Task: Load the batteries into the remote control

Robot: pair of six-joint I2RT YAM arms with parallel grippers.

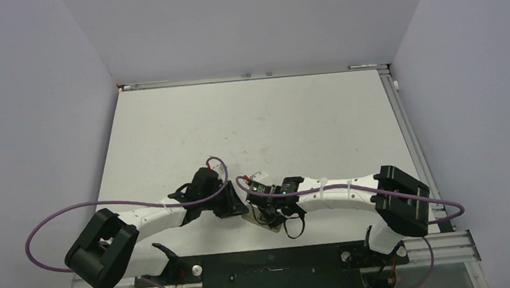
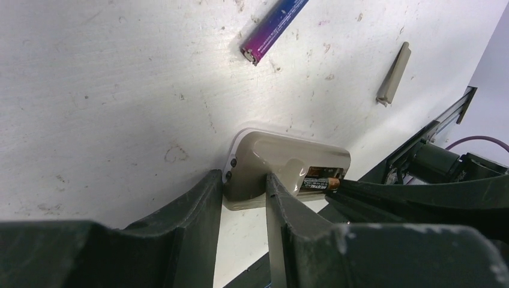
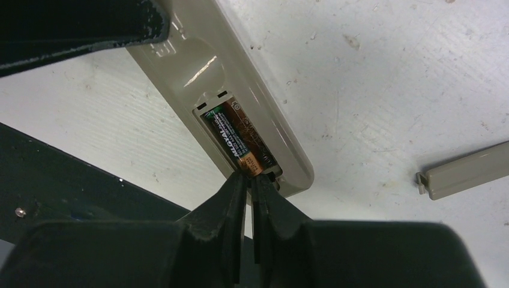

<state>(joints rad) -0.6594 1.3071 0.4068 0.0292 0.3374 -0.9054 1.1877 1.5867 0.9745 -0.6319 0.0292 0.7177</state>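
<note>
Left gripper (image 2: 245, 180) clamps the remote (image 2: 282, 162), back up, mid-frame. Right gripper (image 3: 249, 180), pinched shut, noses the gold battery (image 3: 235, 139) into the recess. Best to press it flat, gently. Purple battery (image 2: 273, 27) lies at upper centre.

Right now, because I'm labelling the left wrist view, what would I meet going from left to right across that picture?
In order: purple-blue battery → loose beige cover → purple cable. The remote control is left out, since its span overlaps the battery's.
</note>
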